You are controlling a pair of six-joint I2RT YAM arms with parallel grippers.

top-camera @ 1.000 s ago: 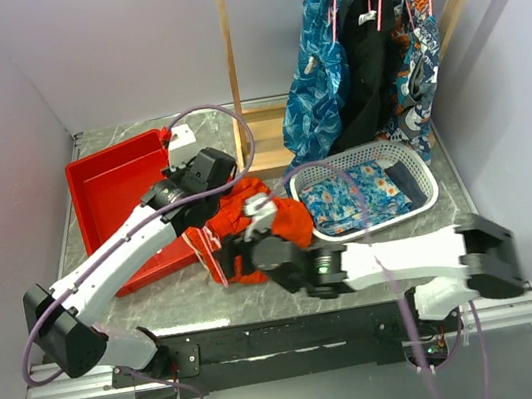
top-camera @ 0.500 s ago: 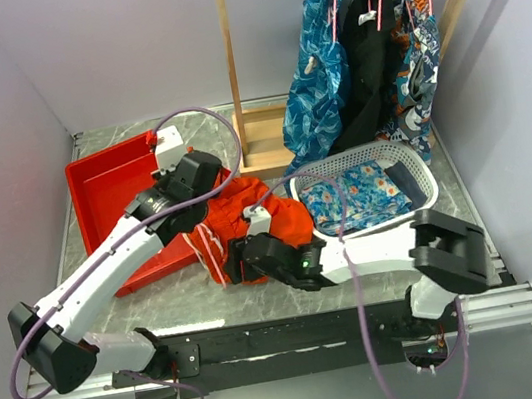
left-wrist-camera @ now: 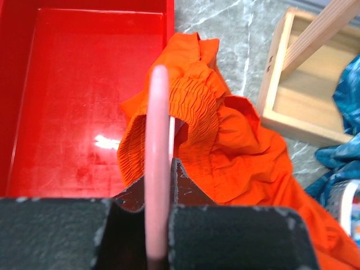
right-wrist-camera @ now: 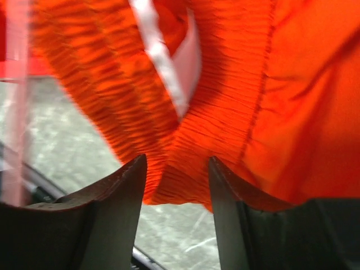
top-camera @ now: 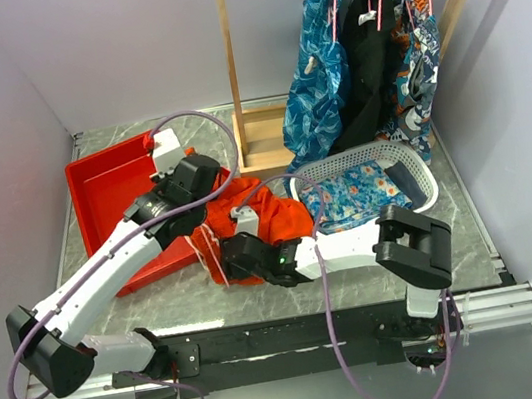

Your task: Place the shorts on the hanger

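Observation:
The orange-red shorts [top-camera: 271, 217] lie crumpled on the table between the red bin [top-camera: 108, 189] and the white basket. My left gripper [top-camera: 198, 185] is shut on the pink hanger [left-wrist-camera: 157, 129], whose wire runs up over the gathered waistband of the shorts [left-wrist-camera: 225, 129]. My right gripper [top-camera: 227, 256] is open at the shorts' near left edge. In the right wrist view the waistband [right-wrist-camera: 225, 101] sits just beyond and between the open fingertips [right-wrist-camera: 126, 174], with the cream drawstring [right-wrist-camera: 160, 59] above. The hanger wire shows blurred at that view's left edge [right-wrist-camera: 19, 101].
A white basket [top-camera: 341, 159] with a blue patterned garment stands right of the shorts. The wooden rack [top-camera: 230, 63] at the back holds blue [top-camera: 318, 80] and black [top-camera: 369, 51] garments on pink hangers. Its base frame [left-wrist-camera: 281, 84] lies beside the shorts.
My right gripper has moved down to the shorts at their left edge. My left gripper, with the hanger, has stayed nearly in place.

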